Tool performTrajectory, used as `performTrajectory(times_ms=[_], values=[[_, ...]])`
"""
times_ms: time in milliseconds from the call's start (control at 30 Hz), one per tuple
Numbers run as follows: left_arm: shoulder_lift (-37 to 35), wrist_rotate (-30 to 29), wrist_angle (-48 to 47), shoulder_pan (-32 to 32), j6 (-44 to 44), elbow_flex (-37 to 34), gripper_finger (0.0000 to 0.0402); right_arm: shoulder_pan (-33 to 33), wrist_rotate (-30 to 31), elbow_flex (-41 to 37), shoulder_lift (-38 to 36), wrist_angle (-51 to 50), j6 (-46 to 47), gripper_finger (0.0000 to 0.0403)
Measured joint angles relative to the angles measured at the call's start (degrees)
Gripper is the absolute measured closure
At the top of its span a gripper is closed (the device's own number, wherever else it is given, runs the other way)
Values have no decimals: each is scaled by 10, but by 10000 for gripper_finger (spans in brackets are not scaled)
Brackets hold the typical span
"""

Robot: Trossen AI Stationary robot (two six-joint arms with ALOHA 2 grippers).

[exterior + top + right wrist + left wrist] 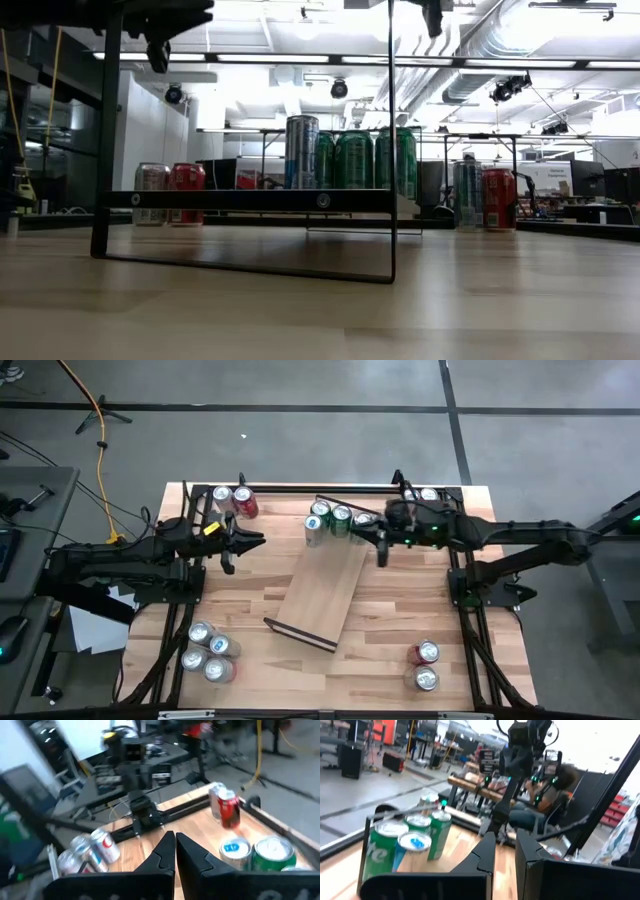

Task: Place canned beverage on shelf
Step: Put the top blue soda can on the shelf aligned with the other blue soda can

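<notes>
The shelf [320, 585], a light-wood board on thin dark rails, stands slantwise on the middle of the table; the low view shows its board [250, 200] raised above the tabletop. At its far end stand a silver-blue can [315, 528] and three green cans [341, 515], upright on their bases. My right gripper [383, 555], shut and empty, hovers just right of those cans, above the shelf's far end. My left gripper [258, 542], also shut and empty, hangs level over the table's far left, pointing at the shelf.
Loose cans stand in groups on the table: two at the far left [232, 498], several at the near left [208, 652], two at the near right [427, 665], two at the far right [419, 493]. Dark frame bars run along the table's left and right edges.
</notes>
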Motion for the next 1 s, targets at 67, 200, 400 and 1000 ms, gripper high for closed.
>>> performTrajectory(times_ms=[67, 200, 400, 1000], values=[[0, 0, 16, 0, 0, 0, 397, 0, -18, 0, -18, -17, -32, 403], [0, 0, 66, 0, 0, 0, 397, 0, -33, 0, -27, -31, -51, 403], [8, 0, 64, 0, 50, 30, 397, 0, -41, 0, -8, -50, -55, 403], [66, -27, -40, 0, 155, 120, 392, 0, -47, 0, 0, -35, -38, 403]])
